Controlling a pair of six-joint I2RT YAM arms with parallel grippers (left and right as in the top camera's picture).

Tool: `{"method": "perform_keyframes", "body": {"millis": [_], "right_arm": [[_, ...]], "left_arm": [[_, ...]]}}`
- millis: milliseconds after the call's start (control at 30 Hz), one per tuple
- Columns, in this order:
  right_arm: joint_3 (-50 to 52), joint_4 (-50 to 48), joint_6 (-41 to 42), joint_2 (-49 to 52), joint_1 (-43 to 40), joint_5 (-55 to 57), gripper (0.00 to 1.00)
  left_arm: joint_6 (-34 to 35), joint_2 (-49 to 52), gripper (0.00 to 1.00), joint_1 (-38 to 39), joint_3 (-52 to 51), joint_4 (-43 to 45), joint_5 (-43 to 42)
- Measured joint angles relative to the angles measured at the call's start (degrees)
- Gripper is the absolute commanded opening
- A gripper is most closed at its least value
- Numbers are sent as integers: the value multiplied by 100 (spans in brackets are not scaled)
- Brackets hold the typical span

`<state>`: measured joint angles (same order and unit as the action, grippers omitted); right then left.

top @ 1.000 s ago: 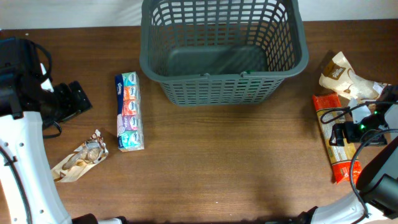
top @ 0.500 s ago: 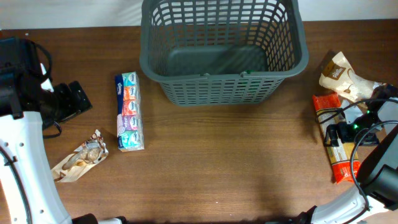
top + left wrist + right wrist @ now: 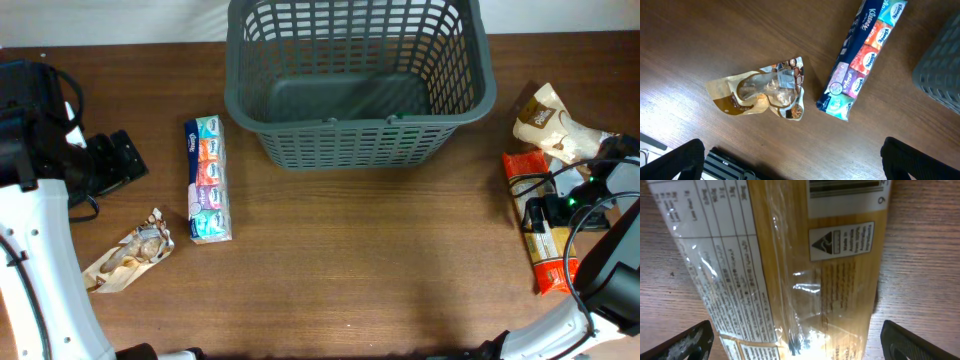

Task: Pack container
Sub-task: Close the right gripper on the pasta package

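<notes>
The right claw [image 3: 801,342] spreads wide just above the pasta packet [image 3: 805,255], gripping nothing. The left claw [image 3: 800,165], equally wide and empty, hangs over the snack pouch [image 3: 760,92].

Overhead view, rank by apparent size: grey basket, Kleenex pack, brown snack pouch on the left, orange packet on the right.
1. basket, by far the largest.
2. tissue pack and orange packet: they look similar, and the packet is partly covered, so they are not ranked.
3. snack pouch, smallest.
</notes>
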<state>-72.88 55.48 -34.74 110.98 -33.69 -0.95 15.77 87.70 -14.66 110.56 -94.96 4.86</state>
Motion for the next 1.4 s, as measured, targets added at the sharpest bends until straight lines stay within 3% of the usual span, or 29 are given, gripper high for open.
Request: {"method": "perform_keyframes", "body": {"millis": [467, 533, 600, 900, 967, 1400], "right_arm": [[0, -33, 42, 173, 0, -48, 100], [0, -37, 48, 173, 0, -59, 88], [0, -70, 57, 173, 0, -72, 62], [-35, -22, 74, 155, 0, -111, 10], [-61, 22, 103, 76, -2, -131, 4], [-400, 114, 643, 162, 0, -129, 4]], "left_arm": [[0, 0, 99, 0, 0, 0, 0], [0, 0, 99, 0, 0, 0, 0], [0, 0, 99, 0, 0, 0, 0], [0, 0, 99, 0, 0, 0, 0], [0, 2, 99, 0, 0, 0, 0], [0, 0, 99, 0, 0, 0, 0]]}}
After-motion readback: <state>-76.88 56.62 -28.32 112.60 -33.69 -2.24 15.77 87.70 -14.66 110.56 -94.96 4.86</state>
